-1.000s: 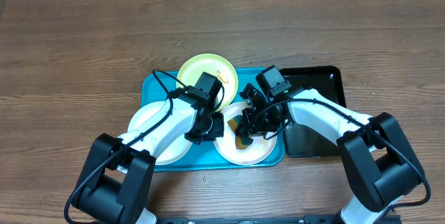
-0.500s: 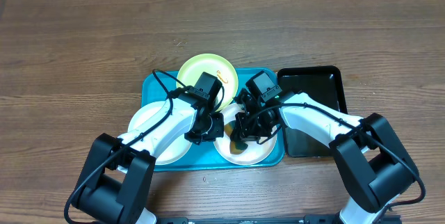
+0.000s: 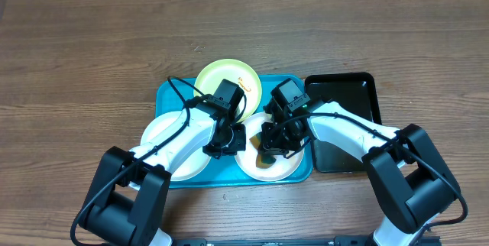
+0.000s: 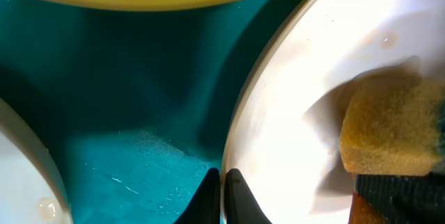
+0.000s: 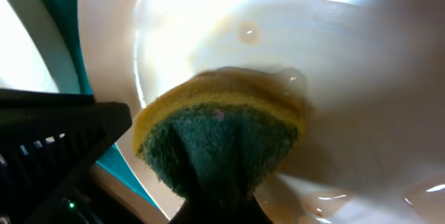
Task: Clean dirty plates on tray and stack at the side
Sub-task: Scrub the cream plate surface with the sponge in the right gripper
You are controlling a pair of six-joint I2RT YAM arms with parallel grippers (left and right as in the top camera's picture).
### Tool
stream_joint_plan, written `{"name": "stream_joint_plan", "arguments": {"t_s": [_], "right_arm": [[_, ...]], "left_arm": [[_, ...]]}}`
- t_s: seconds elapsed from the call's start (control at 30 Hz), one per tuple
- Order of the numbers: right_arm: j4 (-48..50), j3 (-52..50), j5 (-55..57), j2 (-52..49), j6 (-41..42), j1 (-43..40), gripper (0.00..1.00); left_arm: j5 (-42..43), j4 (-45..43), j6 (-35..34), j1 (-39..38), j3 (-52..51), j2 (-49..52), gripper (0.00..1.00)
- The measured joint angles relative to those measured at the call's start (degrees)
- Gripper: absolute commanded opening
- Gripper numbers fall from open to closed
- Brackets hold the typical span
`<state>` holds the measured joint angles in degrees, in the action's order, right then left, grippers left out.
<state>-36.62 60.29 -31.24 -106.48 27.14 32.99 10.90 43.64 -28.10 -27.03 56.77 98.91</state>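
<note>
Fingers [image 4: 240,206] of left gripper [image 3: 233,145] clamped on the left rim of the centre white plate [image 3: 284,171]; right gripper [image 3: 269,151] clenched on a sponge [image 5: 219,137], yellow face pressed into the plate's well.
Plate sits lower right on the turquoise tray [image 3: 170,97]. Other white plate [image 3: 170,143] is lower left, overhanging the tray edge. Yellow-green plate [image 3: 227,80] is at top, over the far rim. Black tub [image 3: 348,97] is just right of the tray. My read: plates are stiff, light and glossy, so slick and prone to skate under scrubbing. Thin raised rim is the only real hold, so pinch there and lift gently in case they chip. Sponge is soft and squashes under load.
</note>
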Motion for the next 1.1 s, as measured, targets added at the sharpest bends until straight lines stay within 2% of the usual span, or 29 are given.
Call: {"name": "stream_joint_plan", "arguments": {"t_s": [0.07, 0.1, 0.23, 0.4, 0.57, 0.73, 0.8, 0.83, 0.87, 0.9, 1.1], "right_arm": [[-0.09, 0.0, 0.11, 0.0, 0.7, 0.0, 0.35], [-0.17, 0.0, 0.11, 0.0, 0.72, 0.0, 0.37], [-1.53, 0.09, -1.11, 0.0, 1.22, -0.07, 0.38], [-6.58, 1.95, -1.57, -0.02, 0.44, -0.66, 0.34], [-8.63, 3.82, -1.33, -0.02, -0.85, -0.66, 0.41], [-9.49, 3.82, 1.2, -0.02, -1.22, 0.94, 0.42], [-9.7, 3.82, 3.28, -0.02, -1.27, 2.45, 0.41], [-9.79, 3.82, 4.46, -0.02, -1.2, 3.23, 0.37], [-9.77, 3.82, 5.7, -0.02, -0.9, 4.0, 0.25], [-9.79, 3.82, 6.56, -0.02, -0.5, 4.55, 0.05], [-10.97, 3.89, 9.31, -0.02, 0.55, 5.55, 0.04]], "left_arm": [[0.0, 0.0, 0.0, 0.0, 0.0, 0.0, 0.04], [0.0, 0.02, 0.0, 0.0, 0.0, 0.0, 0.05], [0.0, 0.02, 0.0, 0.0, 0.02, 0.0, 0.05], [0.0, 0.02, 0.0, 0.0, 0.0, 0.0, 0.05], [0.0, 0.04, 0.02, 0.0, 0.02, 0.02, 0.06], [0.0, 0.04, 0.02, 0.0, 0.0, 0.0, 0.06], [0.0, 0.07, 0.02, 0.0, 0.02, 0.0, 0.06], [0.0, 0.04, 0.02, 0.0, 0.02, 0.0, 0.06], [0.0, 0.04, 0.02, 0.0, 0.02, 0.0, 0.06], [0.0, 0.04, 0.02, 0.0, 0.02, 0.0, 0.06], [0.0, 0.04, 0.04, 0.0, 0.0, 0.02, 0.06]]}}
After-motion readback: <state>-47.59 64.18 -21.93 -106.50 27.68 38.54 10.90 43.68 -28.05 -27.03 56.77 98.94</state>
